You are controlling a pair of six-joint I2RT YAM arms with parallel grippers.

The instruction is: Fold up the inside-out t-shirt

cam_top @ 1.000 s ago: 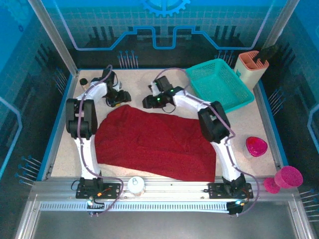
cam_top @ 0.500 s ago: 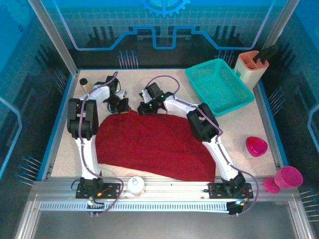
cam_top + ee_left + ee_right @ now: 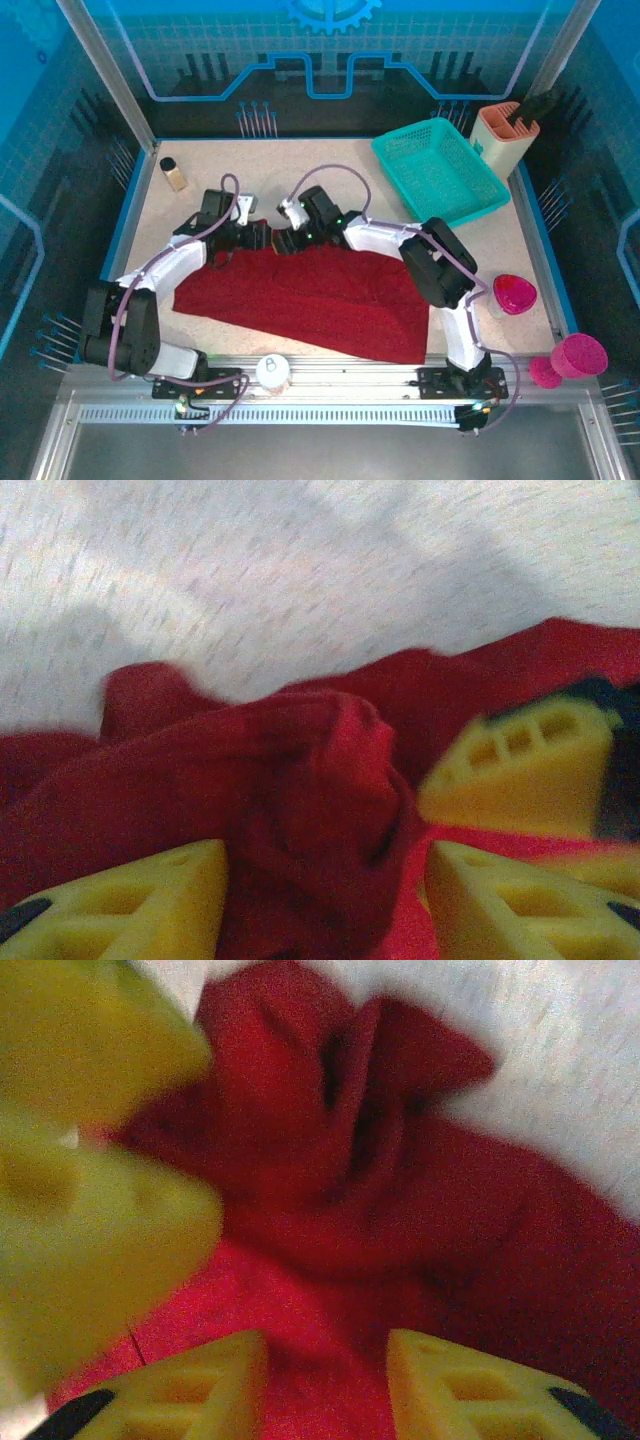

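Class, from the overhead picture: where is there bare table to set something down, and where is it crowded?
Bare: the far strip between the small bottle and teal basket; also the patch bordered by basket, pink bowl and right arm. Crowded: the middle, where the t-shirt lies under both arms.

Left arm: raised high, its elbow bending near its base and its forearm reaching forward and inward.
Left gripper [image 3: 258, 238]: pointing toward the right gripper [image 3: 284, 240], with its jaws standing apart.
Left fingers [image 3: 140, 900]: yellow, spreading wide, angling downward.
Right arm: rising from its base, its elbow bending high and its forearm stretching across toward the left arm.
Right gripper: facing the left gripper, tips sitting just beside it, jaws standing apart with a narrower gap.
Right fingers [image 3: 190, 1390]: yellow, pointing downward, with the left gripper's blurred fingers showing ahead and left of them.
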